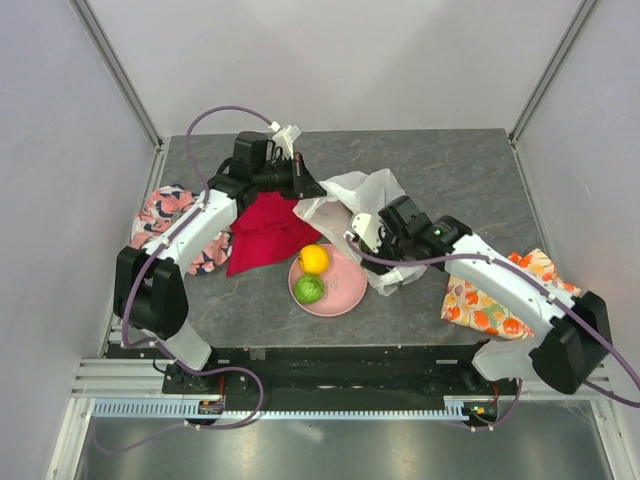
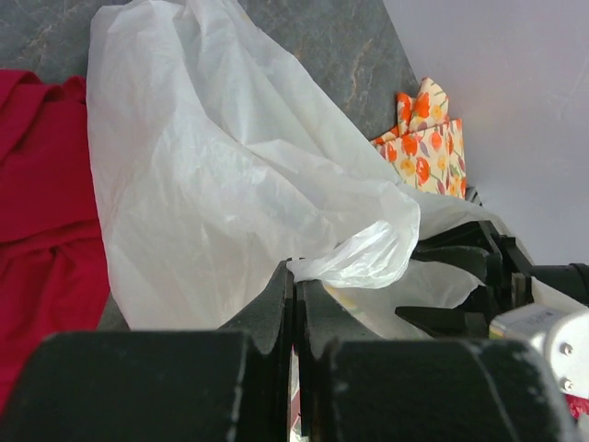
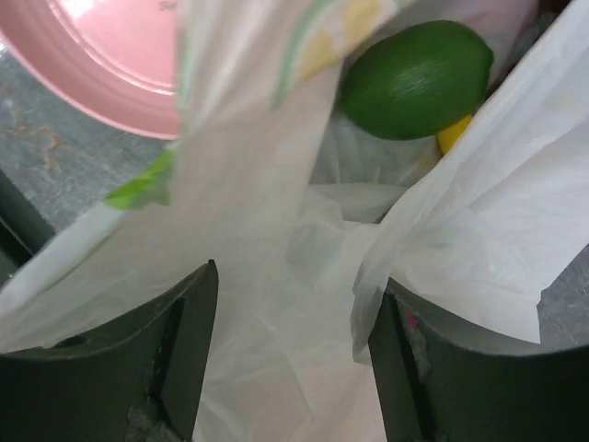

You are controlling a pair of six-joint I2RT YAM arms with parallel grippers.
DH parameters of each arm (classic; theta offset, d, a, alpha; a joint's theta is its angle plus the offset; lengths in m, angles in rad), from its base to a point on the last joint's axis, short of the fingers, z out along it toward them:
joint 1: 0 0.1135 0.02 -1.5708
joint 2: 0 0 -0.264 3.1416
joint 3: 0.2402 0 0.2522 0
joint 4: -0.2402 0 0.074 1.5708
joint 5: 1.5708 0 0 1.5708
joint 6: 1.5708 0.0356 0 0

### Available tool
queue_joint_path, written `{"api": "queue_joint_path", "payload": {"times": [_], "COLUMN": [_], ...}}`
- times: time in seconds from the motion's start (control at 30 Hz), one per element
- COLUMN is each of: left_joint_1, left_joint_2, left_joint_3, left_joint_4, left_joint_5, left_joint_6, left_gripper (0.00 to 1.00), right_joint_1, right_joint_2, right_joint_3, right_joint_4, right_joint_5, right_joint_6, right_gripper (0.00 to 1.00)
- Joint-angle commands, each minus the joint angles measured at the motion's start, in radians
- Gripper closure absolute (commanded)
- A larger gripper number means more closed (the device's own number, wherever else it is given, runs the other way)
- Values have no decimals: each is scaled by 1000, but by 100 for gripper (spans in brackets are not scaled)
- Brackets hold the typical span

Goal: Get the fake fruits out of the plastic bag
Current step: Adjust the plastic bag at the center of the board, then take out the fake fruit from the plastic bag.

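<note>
crinkly translucent plastic bag (image 2: 212,184) holds a glossy green fruit (image 3: 419,78).

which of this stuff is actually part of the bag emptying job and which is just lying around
Job:
plastic bag
green lime
yellow-orange citrus
pink plate, holding both fruits

Lying about:
red cloth
pink floral cloth
orange fruit-print cloth

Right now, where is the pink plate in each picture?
Top external: pink plate low centre, beside the plastic bag.
Left wrist: not in it.
Right wrist: plate in the top left corner, partly behind the bag.
Shared landmark: the plastic bag, in all three.
</note>
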State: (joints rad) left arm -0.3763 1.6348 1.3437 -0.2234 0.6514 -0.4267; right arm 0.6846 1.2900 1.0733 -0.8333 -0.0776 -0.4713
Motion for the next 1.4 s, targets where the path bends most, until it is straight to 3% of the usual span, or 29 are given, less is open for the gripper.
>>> {"api": "queue_joint_path", "payload": {"times": [0.0,0.2,0.4,0.6,0.77,0.97,1.1,1.17,1.23,1.3,1.37], "left_joint_1": [11,13,11,13,14,14,14,14,16,19,19], "left_joint_2": [10,26,33,36,46,53,50,48,48,49,51], "left_joint_3": [57,106,107,112,127,126,121,123,124,124,123], "left_joint_4": [67,67,85,90,88,94,91,82,73,68,65], "left_joint_5": [37,34,40,40,50,62,65,71,70,71,71], "left_joint_6": [-49,-46,-57,-64,-70,-70,-57,-44,-27,-21,-20], "left_gripper": [99,98,98,98,98,98,99,98,98,98,98], "right_joint_1": [-36,-83,-92,-89,-68,-68,-74,-88,-92,-92,-92], "right_joint_2": [110,226,256,262,301,322,394,413,433,457,486], "right_joint_3": [149,414,600,642,630,423,341,332,335,336,346], "right_joint_4": [63,63,-36,-38,-92,14,106,144,166,177,188], "right_joint_5": [116,190,7,-151,-241,-203,-18,-5,7,15,71], "right_joint_6": [62,117,89,102,88,45,83,127,148,161,175], "right_gripper": [27,15,13,20,44,53,58,52,35,24,21]}}
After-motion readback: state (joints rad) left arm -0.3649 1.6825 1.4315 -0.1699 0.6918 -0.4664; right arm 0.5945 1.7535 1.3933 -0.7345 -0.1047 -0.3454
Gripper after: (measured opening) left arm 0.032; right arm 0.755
